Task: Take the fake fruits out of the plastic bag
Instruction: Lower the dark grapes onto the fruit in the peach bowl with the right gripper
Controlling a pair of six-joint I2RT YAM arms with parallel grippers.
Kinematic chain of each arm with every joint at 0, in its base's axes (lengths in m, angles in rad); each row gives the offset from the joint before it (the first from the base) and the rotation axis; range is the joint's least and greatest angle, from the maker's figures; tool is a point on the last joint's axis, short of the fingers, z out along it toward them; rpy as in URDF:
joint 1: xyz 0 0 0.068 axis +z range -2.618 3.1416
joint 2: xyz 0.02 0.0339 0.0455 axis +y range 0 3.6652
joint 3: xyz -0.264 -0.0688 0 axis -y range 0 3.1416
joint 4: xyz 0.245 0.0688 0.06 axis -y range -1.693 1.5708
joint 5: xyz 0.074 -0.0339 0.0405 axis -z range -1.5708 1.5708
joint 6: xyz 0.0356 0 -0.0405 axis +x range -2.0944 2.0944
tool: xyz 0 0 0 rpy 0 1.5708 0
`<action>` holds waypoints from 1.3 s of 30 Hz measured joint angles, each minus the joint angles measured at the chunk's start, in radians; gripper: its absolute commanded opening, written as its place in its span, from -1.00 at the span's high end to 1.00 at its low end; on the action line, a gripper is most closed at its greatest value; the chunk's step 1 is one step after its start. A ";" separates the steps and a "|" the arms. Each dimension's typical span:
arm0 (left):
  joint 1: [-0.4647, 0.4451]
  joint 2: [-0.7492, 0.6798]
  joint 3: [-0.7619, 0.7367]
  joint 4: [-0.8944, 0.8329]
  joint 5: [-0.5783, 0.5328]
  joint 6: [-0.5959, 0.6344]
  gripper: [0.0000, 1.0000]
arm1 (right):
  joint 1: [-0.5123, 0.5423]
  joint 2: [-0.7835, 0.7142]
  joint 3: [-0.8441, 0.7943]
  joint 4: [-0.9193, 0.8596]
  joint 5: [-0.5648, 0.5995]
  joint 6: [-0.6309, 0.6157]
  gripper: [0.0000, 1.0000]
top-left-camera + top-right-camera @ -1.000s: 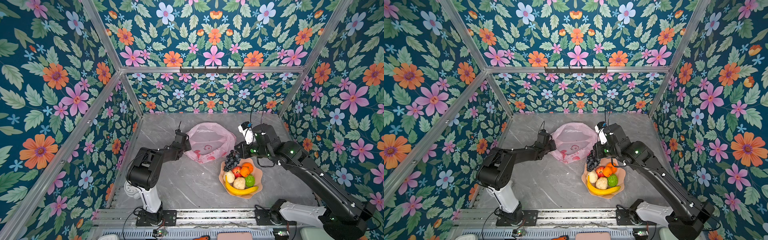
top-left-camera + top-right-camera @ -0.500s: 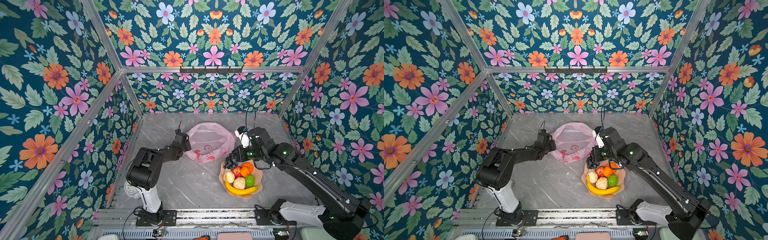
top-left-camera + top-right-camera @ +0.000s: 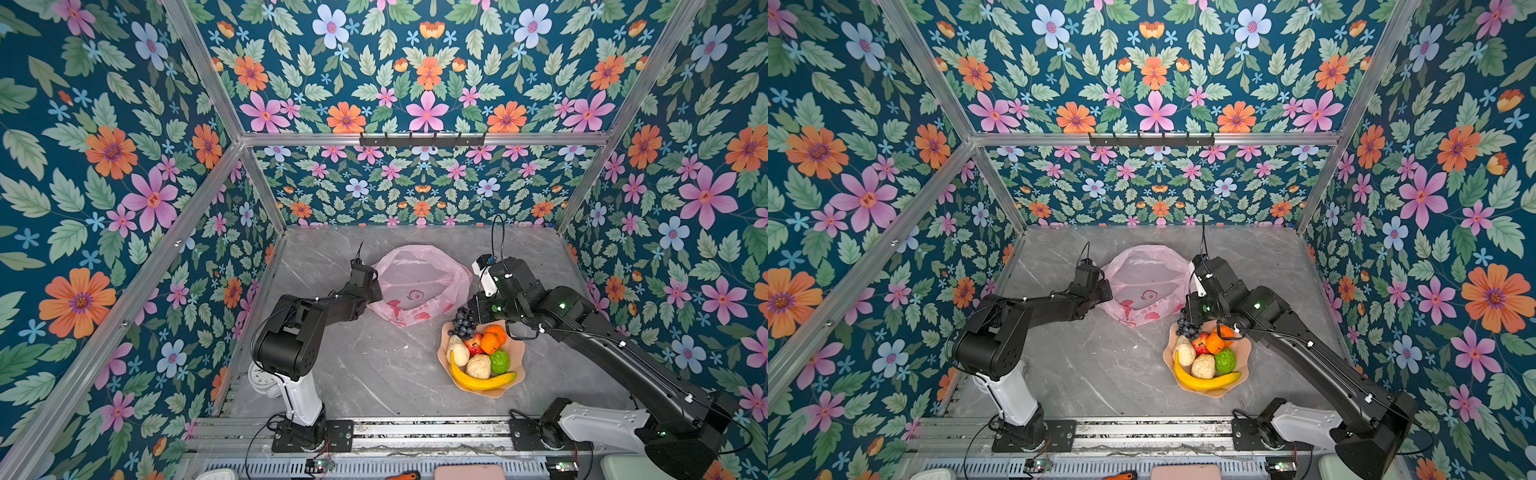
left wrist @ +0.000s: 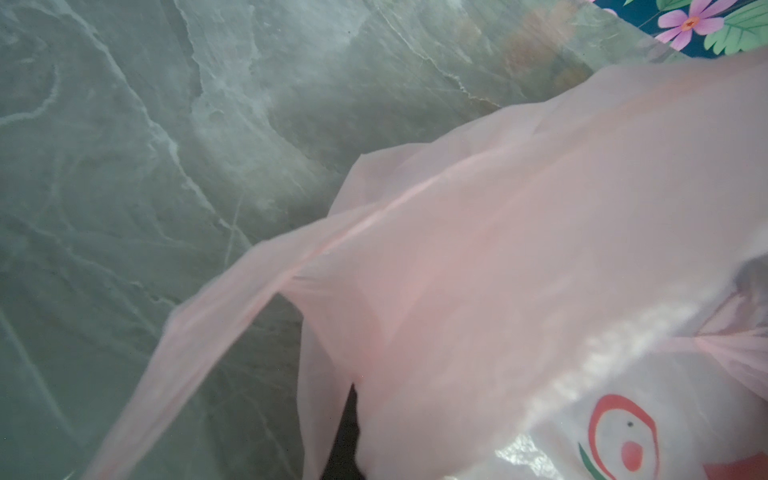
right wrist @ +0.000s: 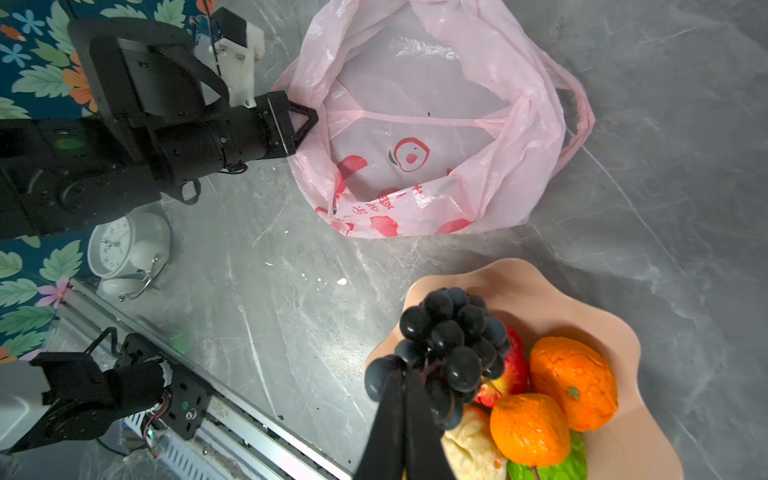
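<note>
Two black arms work over the grey marble-look counter [image 3: 340,374] in both top views: the left gripper [image 3: 376,291] pinches the near-left rim of the crinkly translucent pink plastic bag [image 3: 419,282] mid-counter, while the right gripper [image 3: 473,309] holds the dark purple grape bunch [image 3: 463,324] over the far rim of the peach scalloped bowl [image 3: 513,365] near the front edge, where the yellow banana [image 3: 482,380], oranges, red apple, green fruit and beige pieces lie. Left wrist view shows bag film and a handle loop [image 4: 199,345], fingers unseen. Right wrist view shows closed fingers [image 5: 399,428] clamping the grapes, and the bag looks empty.
</note>
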 measured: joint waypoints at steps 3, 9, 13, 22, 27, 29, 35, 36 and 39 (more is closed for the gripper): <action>0.000 0.000 0.000 0.000 0.000 0.000 1.00 | -0.018 0.000 -0.018 -0.002 0.019 0.000 1.00; 0.000 0.001 0.000 -0.002 0.000 0.000 1.00 | -0.084 -0.006 -0.071 -0.003 0.026 0.005 1.00; 0.000 0.001 0.000 -0.003 0.000 0.000 1.00 | -0.102 -0.015 -0.095 -0.003 0.026 0.007 1.00; 0.000 0.005 0.004 -0.003 0.000 0.000 1.00 | -0.117 -0.047 -0.138 -0.043 0.077 0.012 1.00; 0.000 0.005 0.004 -0.003 0.000 0.000 1.00 | -0.143 -0.080 -0.182 -0.071 0.117 0.019 1.00; 0.000 0.005 0.004 -0.003 0.000 0.000 1.00 | -0.150 -0.089 -0.199 -0.079 0.132 0.023 1.00; 0.000 0.006 0.004 -0.003 0.000 0.000 1.00 | -0.183 -0.092 -0.257 -0.095 0.165 0.023 1.00; 0.000 0.006 0.004 -0.003 0.000 0.000 1.00 | -0.190 -0.091 -0.267 -0.096 0.166 0.023 1.00; 0.000 0.007 0.004 -0.003 0.001 0.000 1.00 | -0.204 -0.084 -0.289 -0.099 0.186 0.022 1.00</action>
